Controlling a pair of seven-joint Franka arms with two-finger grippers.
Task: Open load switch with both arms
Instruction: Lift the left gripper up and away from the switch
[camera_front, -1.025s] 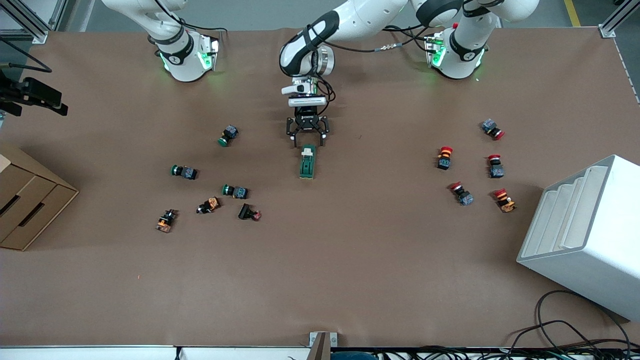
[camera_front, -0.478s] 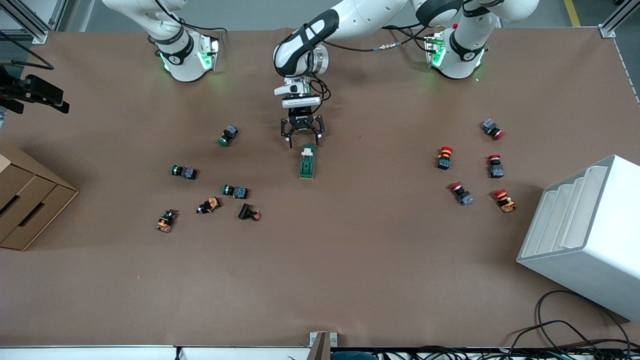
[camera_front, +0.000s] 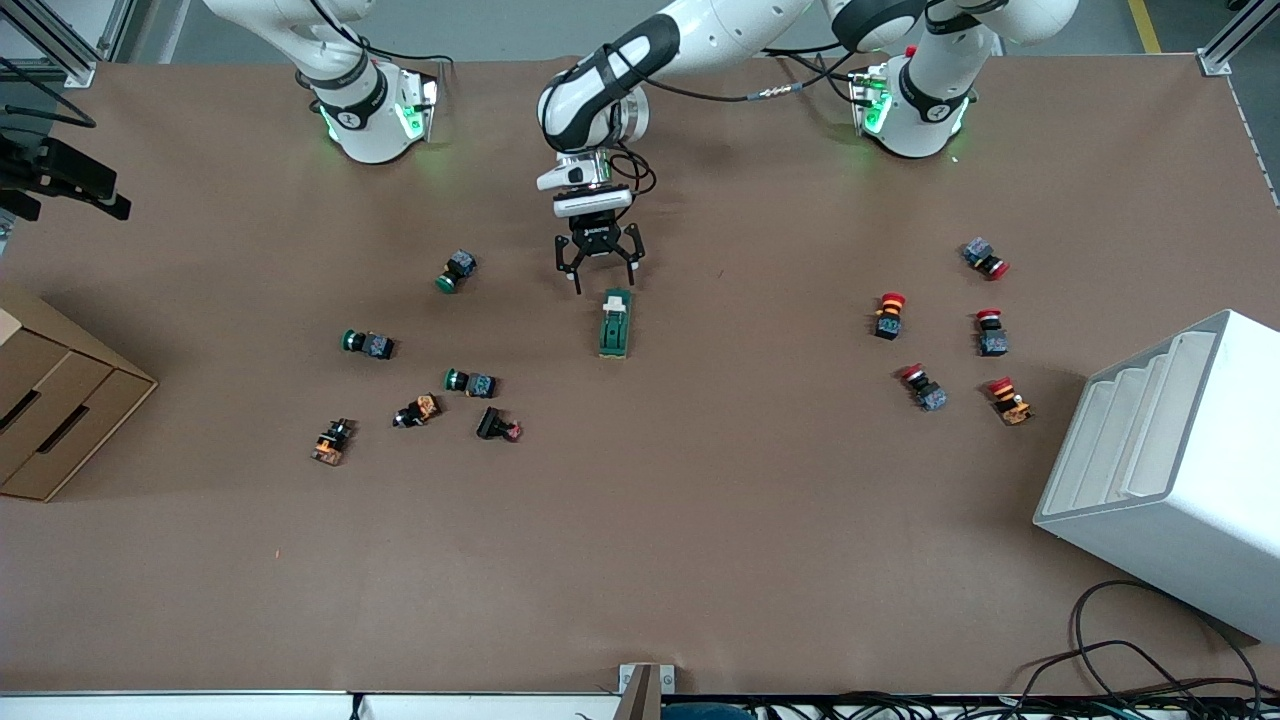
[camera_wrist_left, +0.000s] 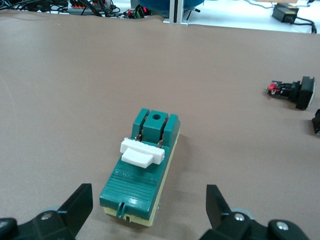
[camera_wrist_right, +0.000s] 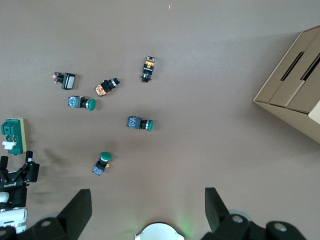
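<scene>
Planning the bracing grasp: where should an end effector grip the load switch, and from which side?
Grip the load switch across its long flat side walls, coming from above. The white sliding piece sits toward the robots' end, so clamp the green end nearer the front camera. The open left end effector hovers just short of it.

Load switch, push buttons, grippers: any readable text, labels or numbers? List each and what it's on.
None can be read in any view.
Left gripper, open over the table by the load switch: a small white mark on its black body, too small to read.
Load switch: plain green housing and white slider, no lettering visible.
Push buttons: markings too small to read.
Right gripper: open, no text visible.
</scene>
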